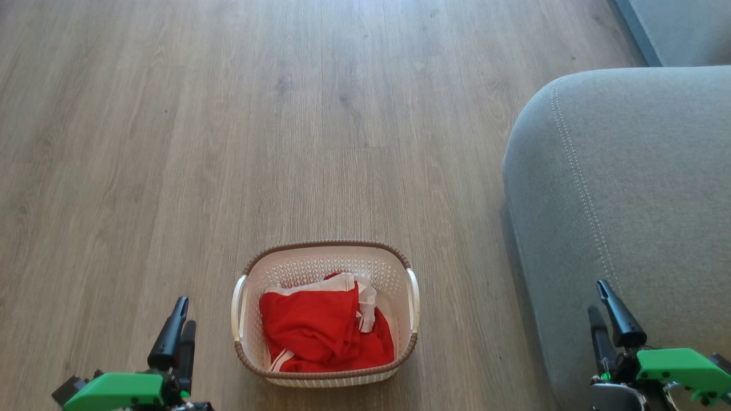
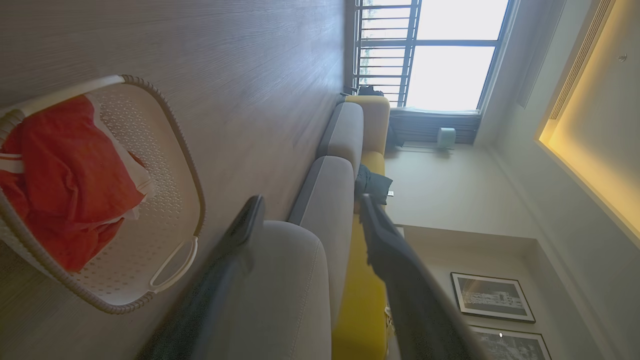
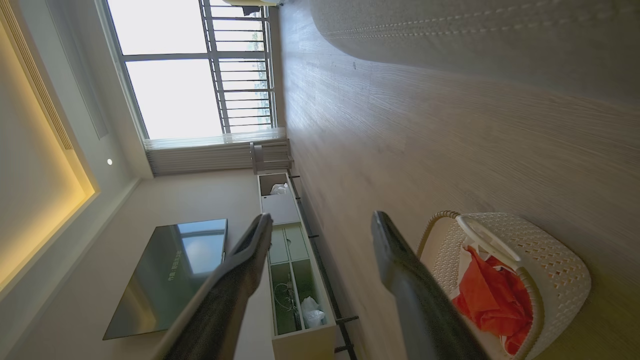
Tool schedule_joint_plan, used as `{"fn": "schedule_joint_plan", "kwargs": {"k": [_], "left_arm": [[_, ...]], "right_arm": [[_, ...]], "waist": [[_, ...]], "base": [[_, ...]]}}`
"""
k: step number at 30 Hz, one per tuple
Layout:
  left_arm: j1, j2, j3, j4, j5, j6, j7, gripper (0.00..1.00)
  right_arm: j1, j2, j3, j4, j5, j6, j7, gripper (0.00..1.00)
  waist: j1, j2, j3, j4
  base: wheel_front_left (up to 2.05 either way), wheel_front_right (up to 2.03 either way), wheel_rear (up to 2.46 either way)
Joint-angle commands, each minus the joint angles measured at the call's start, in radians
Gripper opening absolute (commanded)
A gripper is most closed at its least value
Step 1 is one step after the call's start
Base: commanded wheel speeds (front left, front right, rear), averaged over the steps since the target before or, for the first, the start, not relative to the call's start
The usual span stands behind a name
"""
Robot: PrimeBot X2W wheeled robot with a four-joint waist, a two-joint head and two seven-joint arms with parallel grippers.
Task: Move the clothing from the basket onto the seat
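Head camera: you've got red clothing [image 1: 320, 334] with white trim, crumpled inside the white basket [image 1: 320, 264] on the wood floor [image 1: 171, 142], with the grey seat [image 1: 628, 188] off to its right. Left wrist: your left gripper [image 2: 310, 200] is spread wide, holding nothing. Right wrist: your right gripper [image 3: 321, 216] is also spread, empty, touching nothing.

The clothing [image 1: 320, 334] lies in the basket [image 1: 321, 266], which stands on the floor [image 1: 171, 142], left of the seat [image 1: 628, 171] and apart from it.
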Motion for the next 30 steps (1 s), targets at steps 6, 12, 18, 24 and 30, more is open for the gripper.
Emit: {"fn": "schedule_joint_plan", "kwargs": {"k": [6,12,18,24,30], "left_arm": [[-0.048,0.004,0.007,-0.044,0.006,-0.001,-0.023,1.0],[-0.051,0.005,0.019,-0.043,0.03,-0.002,-0.04,1.0],[-0.06,0.005,0.031,-0.056,0.057,-0.003,-0.058,1.0],[-0.069,0.006,0.061,-0.079,0.103,-0.003,-0.076,1.0],[-0.074,0.006,0.071,-0.102,0.138,-0.004,-0.09,1.0]], "right_arm": [[-0.041,-0.006,-0.003,-0.043,-0.034,0.0,-0.027,1.0],[-0.047,-0.006,-0.014,-0.053,-0.08,0.0,-0.045,1.0],[-0.052,-0.007,-0.027,-0.078,-0.143,0.0,-0.062,1.0],[-0.062,-0.007,-0.034,-0.121,-0.217,0.0,-0.08,1.0],[-0.069,-0.007,-0.036,-0.155,-0.295,0.0,-0.095,1.0]], "waist": [[0.0,0.0,-0.002,-0.001],[0.0,0.0,-0.003,-0.001],[0.0,0.0,-0.004,0.003],[0.0,0.0,-0.004,0.005],[0.0,0.0,-0.006,0.005]], "base": [[0.0,0.0,0.0],[0.0,0.0,0.0],[0.0,0.0,0.0],[0.0,0.0,0.0],[0.0,0.0,0.0]]}}
